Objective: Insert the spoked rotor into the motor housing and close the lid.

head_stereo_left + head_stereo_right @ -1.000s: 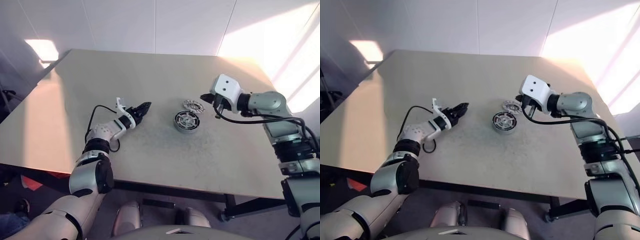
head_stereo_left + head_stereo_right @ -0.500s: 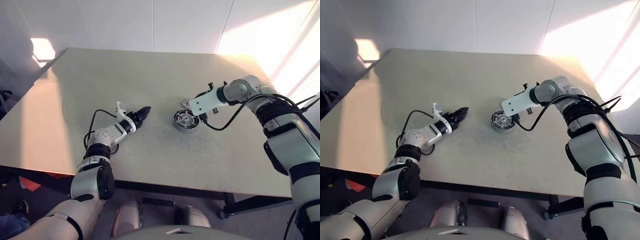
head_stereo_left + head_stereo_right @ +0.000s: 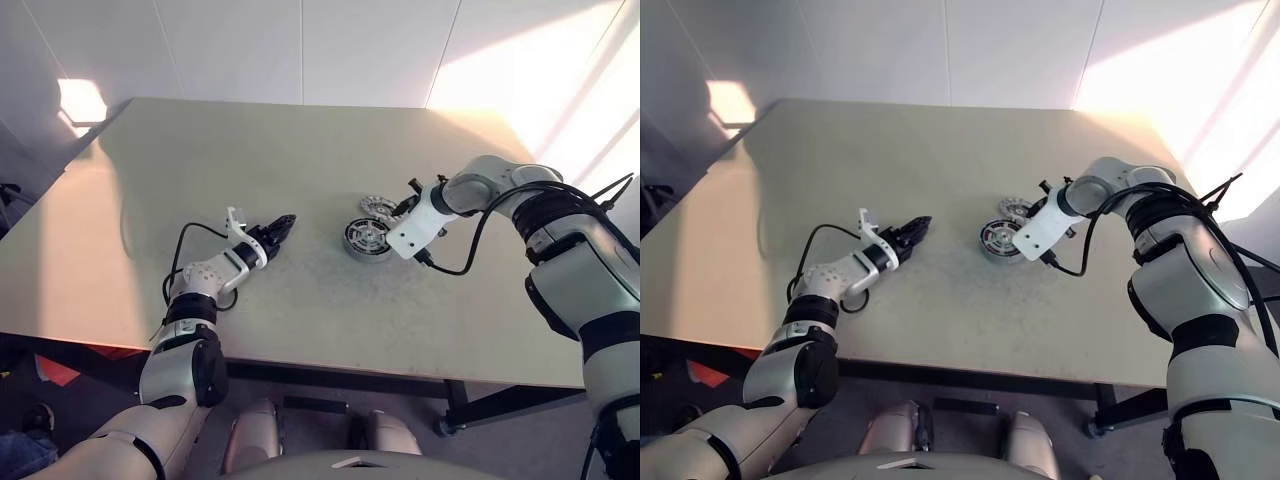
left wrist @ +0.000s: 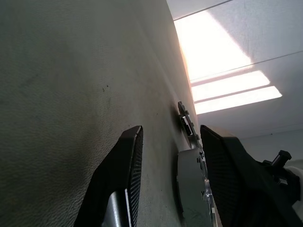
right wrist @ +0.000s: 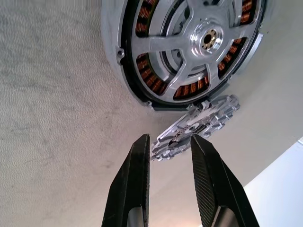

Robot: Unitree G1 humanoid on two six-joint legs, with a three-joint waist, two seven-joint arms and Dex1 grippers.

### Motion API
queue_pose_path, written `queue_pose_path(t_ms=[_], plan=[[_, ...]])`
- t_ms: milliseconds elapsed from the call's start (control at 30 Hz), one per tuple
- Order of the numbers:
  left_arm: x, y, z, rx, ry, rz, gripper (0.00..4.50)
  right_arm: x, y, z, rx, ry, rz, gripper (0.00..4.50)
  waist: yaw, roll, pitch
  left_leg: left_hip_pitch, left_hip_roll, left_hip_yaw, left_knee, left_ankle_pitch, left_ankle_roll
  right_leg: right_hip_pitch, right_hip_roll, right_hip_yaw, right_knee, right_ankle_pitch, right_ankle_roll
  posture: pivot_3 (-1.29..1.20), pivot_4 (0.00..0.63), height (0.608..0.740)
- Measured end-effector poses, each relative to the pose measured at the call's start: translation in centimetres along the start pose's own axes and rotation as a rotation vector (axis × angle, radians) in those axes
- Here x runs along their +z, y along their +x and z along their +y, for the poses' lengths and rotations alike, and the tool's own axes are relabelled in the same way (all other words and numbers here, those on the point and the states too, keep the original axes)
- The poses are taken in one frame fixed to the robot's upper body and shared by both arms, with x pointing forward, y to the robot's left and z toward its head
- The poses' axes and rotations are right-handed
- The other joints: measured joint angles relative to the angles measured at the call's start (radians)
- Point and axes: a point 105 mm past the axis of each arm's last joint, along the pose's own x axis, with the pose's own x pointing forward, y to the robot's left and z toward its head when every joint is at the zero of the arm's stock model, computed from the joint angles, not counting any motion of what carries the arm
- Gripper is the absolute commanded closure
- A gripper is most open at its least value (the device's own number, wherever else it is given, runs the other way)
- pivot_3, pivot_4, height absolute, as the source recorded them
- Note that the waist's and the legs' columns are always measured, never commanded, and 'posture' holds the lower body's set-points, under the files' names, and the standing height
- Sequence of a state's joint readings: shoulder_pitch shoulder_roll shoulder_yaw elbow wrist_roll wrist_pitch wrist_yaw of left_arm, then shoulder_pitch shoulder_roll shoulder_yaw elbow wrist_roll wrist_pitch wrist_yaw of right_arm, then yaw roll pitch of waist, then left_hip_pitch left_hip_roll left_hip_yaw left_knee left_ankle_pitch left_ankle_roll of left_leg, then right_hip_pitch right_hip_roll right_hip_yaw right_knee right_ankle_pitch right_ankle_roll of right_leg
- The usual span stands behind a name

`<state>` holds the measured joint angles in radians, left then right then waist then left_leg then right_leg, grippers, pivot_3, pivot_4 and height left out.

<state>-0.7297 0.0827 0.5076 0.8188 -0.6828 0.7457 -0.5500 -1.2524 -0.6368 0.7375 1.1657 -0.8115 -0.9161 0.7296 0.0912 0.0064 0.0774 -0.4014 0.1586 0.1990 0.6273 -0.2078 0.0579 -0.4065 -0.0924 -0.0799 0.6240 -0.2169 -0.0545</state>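
Moved since one second ago: right gripper (image 5: pixel 169 161), which has swung from a level pose beside the parts to a steep downward tilt over them, its forearm rolled. Left gripper (image 3: pixel 281 225): no shift worth noting, low over the desk (image 3: pixel 330 320), pointing toward the parts from well apart.

Item 1, motor housing (image 5: pixel 189 47): near the middle of the desk, upright, copper windings visible between the spokes.
Item 2, spoked rotor (image 5: pixel 206 38): already seated inside the housing, shiny hub centred. Insertion judged complete.
Item 3, lid (image 5: pixel 196 127): tilted, one edge up on the housing's rim and the other on the desk, on its far side as the head views show it; their rims look to be touching.

Right fingers (image 5: pixel 137 189): parted, nothing between them yet, one on each side of the lid's near rim. Left fingers (image 4: pixel 124 179): parted, empty.

Step in hand: approach to pick up the lid. Next move, as a judgement: lower until the pads straddle the thin rim, close, lift clear of the housing edge, then bring the lid level over the rotor and set it down centred. The lid is thin and lies tilted, so a shallow bite may slip or push it against the housing.

Brands, labels, writing: none legible on any part or on the desk.
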Motion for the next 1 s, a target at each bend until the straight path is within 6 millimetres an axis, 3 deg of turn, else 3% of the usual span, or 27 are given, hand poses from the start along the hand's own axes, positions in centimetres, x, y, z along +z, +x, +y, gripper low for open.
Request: queue_pose_path(t_ms=[633,1000], plan=[[0.4,-0.4,0.4,0.014,0.005,-0.010,2.47,2.3,1.4,1.2,0.033,-0.048,-0.110,3.02,-0.017,0.000,0.000,0.002,0.001,0.000,0.003,-0.001,0.001,0.002,0.001,0.000,0.001,0.000,0.000,0.00,0.000,0.740],[0.4,-0.8,1.0,0.036,0.007,-0.018,2.47,2.5,2.3,0.6,0.005,-0.026,-0.094,3.02,-0.032,0.000,0.000,0.012,0.002,0.000,0.003,-0.003,-0.003,0.012,0.001,0.000,0.001,0.001,-0.001,0.00,0.000,0.740]])
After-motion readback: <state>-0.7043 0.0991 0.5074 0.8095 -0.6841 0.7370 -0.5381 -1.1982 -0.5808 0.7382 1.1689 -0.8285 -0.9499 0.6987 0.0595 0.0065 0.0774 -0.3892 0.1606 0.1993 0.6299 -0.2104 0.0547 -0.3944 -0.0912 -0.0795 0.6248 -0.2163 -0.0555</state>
